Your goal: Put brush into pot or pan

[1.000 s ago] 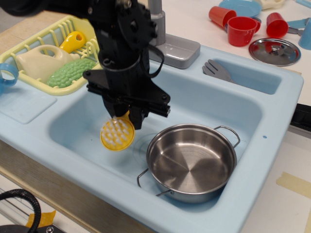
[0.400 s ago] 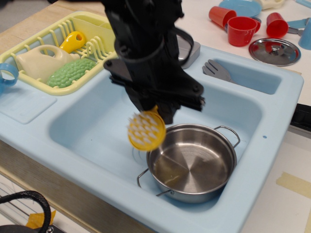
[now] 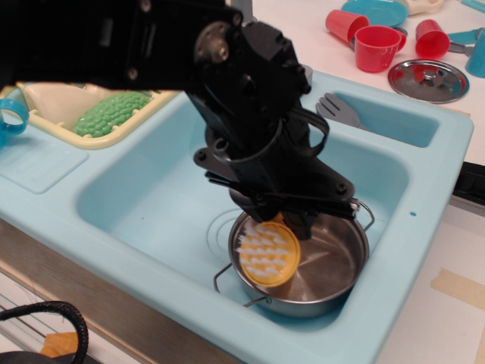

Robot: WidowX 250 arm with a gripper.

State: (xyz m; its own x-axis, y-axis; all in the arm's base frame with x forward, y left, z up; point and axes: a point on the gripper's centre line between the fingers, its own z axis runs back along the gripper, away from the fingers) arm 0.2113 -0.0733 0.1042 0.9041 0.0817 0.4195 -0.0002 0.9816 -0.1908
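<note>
The yellow brush [image 3: 268,254], round head with white bristles facing the camera, hangs from my black gripper [image 3: 284,220], which is shut on its handle. The handle is hidden by the gripper. The brush head is over the left part of the shiny steel pan [image 3: 333,265], at about rim height; I cannot tell whether it touches the pan. The pan stands in the front right of the light blue sink [image 3: 136,205]. One wire loop handle shows at the pan's front left, the other is partly hidden behind the gripper.
A yellow dish rack [image 3: 83,133] with a green item [image 3: 110,112] and a cream jug stands at the left. A grey fork [image 3: 339,108] lies in the sink's side tray. Red cups [image 3: 377,47] and a steel lid [image 3: 428,80] are at the back right.
My gripper has moved right with the brush, from the middle of the sink to over the pan. The arm now hides much of the dish rack and the tap.
</note>
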